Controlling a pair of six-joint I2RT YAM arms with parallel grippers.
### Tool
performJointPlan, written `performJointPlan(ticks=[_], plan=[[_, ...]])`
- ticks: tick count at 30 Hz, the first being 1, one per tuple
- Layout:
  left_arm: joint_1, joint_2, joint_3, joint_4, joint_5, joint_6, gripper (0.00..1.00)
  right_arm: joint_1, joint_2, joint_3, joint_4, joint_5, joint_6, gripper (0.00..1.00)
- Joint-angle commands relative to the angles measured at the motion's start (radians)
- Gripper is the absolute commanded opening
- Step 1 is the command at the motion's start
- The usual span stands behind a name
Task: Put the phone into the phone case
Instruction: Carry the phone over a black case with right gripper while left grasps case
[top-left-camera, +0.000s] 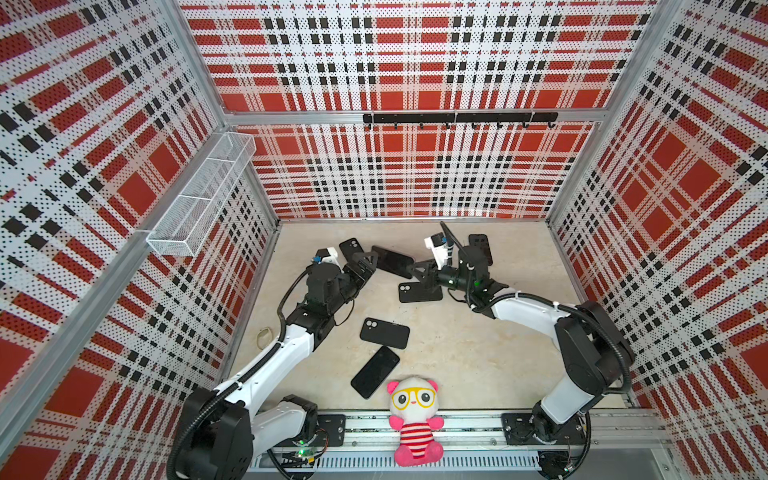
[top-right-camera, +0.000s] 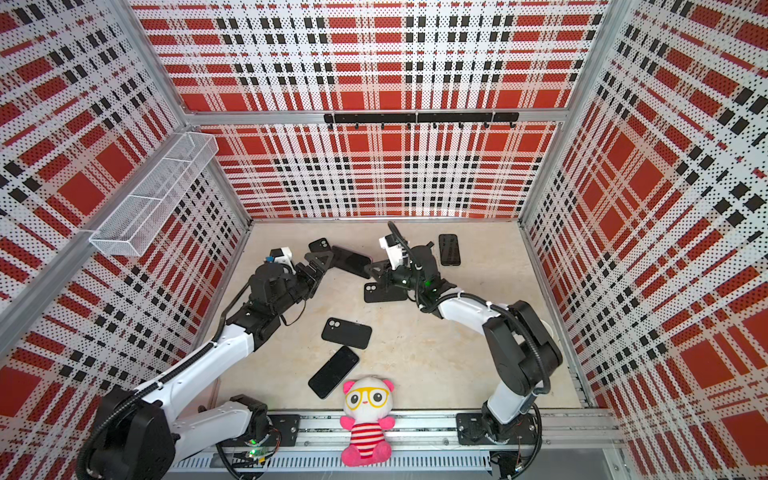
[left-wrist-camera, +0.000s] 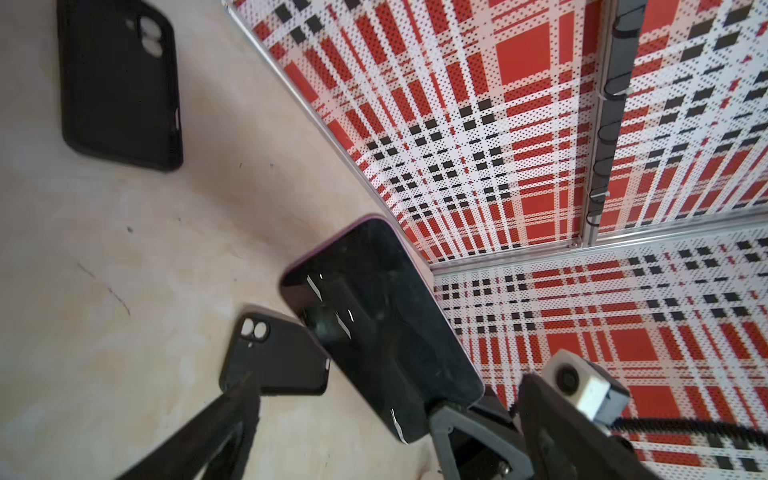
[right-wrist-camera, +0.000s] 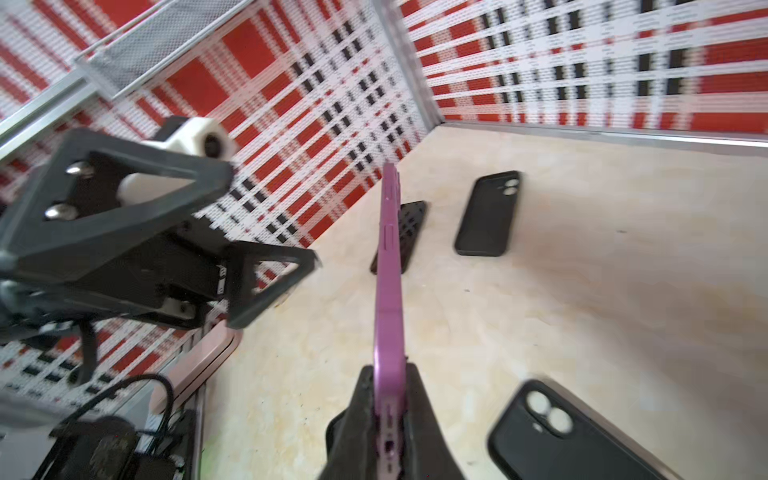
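Plush panda (top-left-camera: 415, 419) sat at the front rail, nearest the lens in both top views. Beyond it on the table (top-left-camera: 478, 365) lay a loose phone (top-left-camera: 375, 372), screen up, with a spare case (top-left-camera: 384, 333) just beside it. Farther in, the right gripper (top-left-camera: 415, 270) was clamped on one end of the phone (top-left-camera: 392, 262), which hung tilted above the table, glass upward. The phone case (top-left-camera: 419, 292) lay flat below that gripper, partly hidden by it. The left gripper (top-left-camera: 369, 262) stood released at the phone's other end; contact could not be judged from here. Both top views agreed: phone (top-right-camera: 351, 262), phone case (top-right-camera: 384, 293).

Left wrist view: the left gripper's fingers (left-wrist-camera: 245, 395) were spread wide apart. The phone (left-wrist-camera: 374, 324) showed dark glass and a purple rim, and the right gripper held it by one end. The phone case (left-wrist-camera: 274, 353) lay on the table, lens cutout visible, one corner hidden behind the phone.

Right wrist view: the right gripper (right-wrist-camera: 388, 411) pinched the phone (right-wrist-camera: 388, 270), seen edge-on with its purple side and buttons showing. The left gripper (right-wrist-camera: 274, 218) had its jaws apart and was clear of the phone. The phone case (right-wrist-camera: 552, 432) lay on the table close by.
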Motion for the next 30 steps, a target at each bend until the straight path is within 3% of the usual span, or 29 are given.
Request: performJointPlan(ticks=[1,6,9,14,19,30], plan=[[-0.003,0.082,0.119,-0.197,-0.052,0.262,0.99,-0.077,-0.084,0.072,-0.339,-0.042,-0.057,0.03],[-0.004,0.29,0.313,-0.29,0.039,0.438,0.89,-0.202,-0.048,0.278,-0.833,-0.077,-0.171,0.05],[-0.007,0.409,0.414,-0.344,0.069,0.508,0.83,-0.272,-0.019,0.33,-0.959,-0.13,-0.193,0.0],[-0.033,0.59,0.541,-0.436,0.087,0.614,0.82,-0.315,0.076,0.414,-1.078,-0.229,-0.243,0.0],[-0.048,0.705,0.566,-0.446,0.174,0.643,0.77,-0.315,0.207,0.501,-1.146,-0.346,-0.282,0.0],[-0.085,0.782,0.546,-0.465,0.215,0.696,0.64,-0.314,0.379,0.603,-1.232,-0.377,-0.35,0.0]])
